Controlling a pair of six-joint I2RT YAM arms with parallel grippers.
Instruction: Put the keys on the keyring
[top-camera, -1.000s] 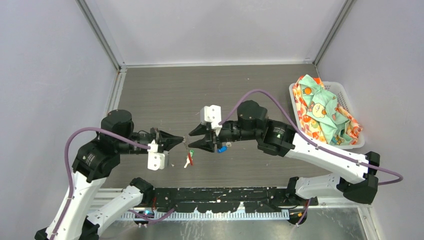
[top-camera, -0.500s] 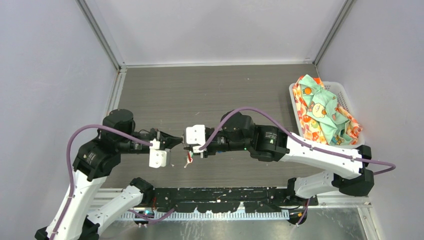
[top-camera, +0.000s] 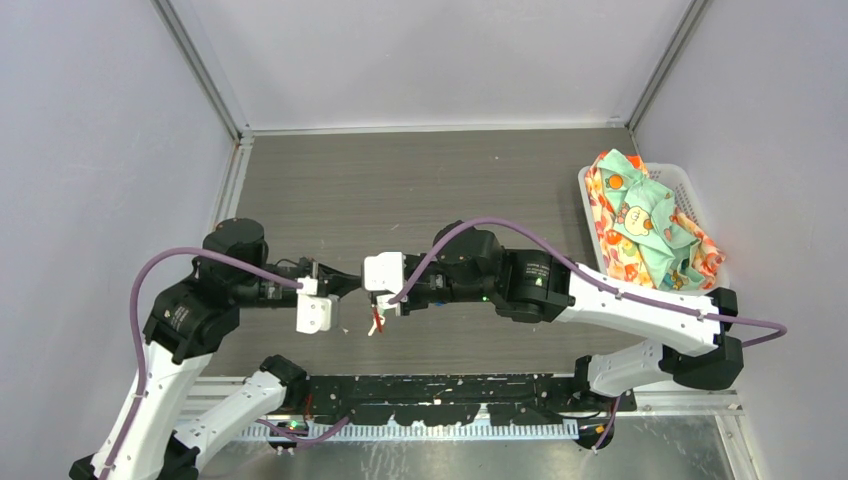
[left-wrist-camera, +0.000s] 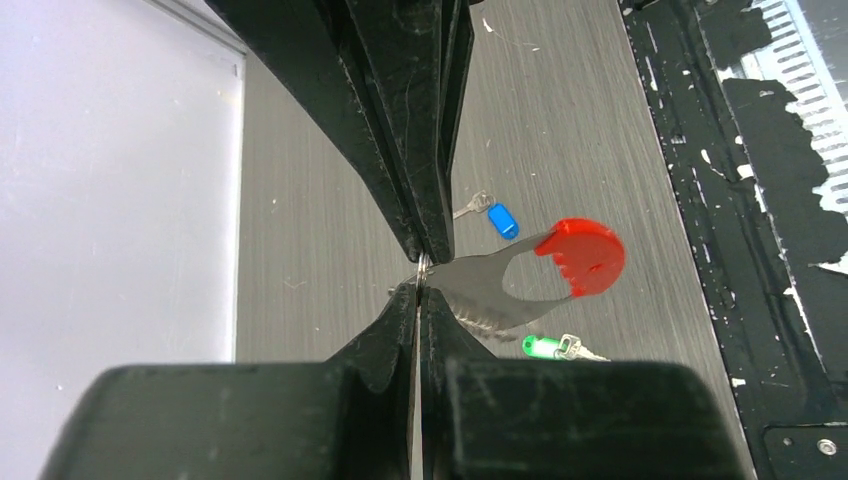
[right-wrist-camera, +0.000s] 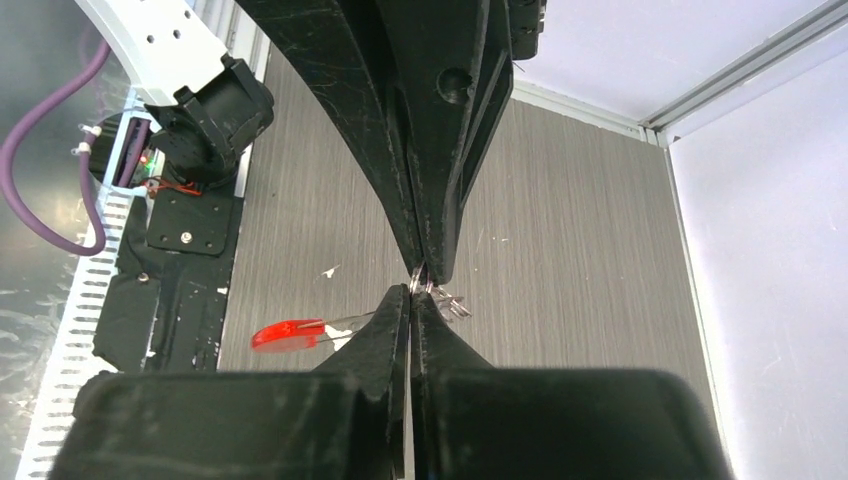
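My left gripper (left-wrist-camera: 422, 272) is pinched shut on the keyring (left-wrist-camera: 585, 255) by its metal end, the rest dangling above the table (left-wrist-camera: 330, 200). My right gripper (right-wrist-camera: 415, 288) is closed tight on that same end. Below, the blue key (left-wrist-camera: 503, 220) and green key (left-wrist-camera: 541, 346) lie loose. I judge the ring is being steadied; next, one gripper must fetch a key.

From above, keyring (top-camera: 377, 320) mostly covered by right gripper (top-camera: 370, 288); only a red scrap shows. Also partly hidden there: blue key (left-wrist-camera: 503, 221) and green key (left-wrist-camera: 541, 346). Right wrist: metal at pinch too small to identify.
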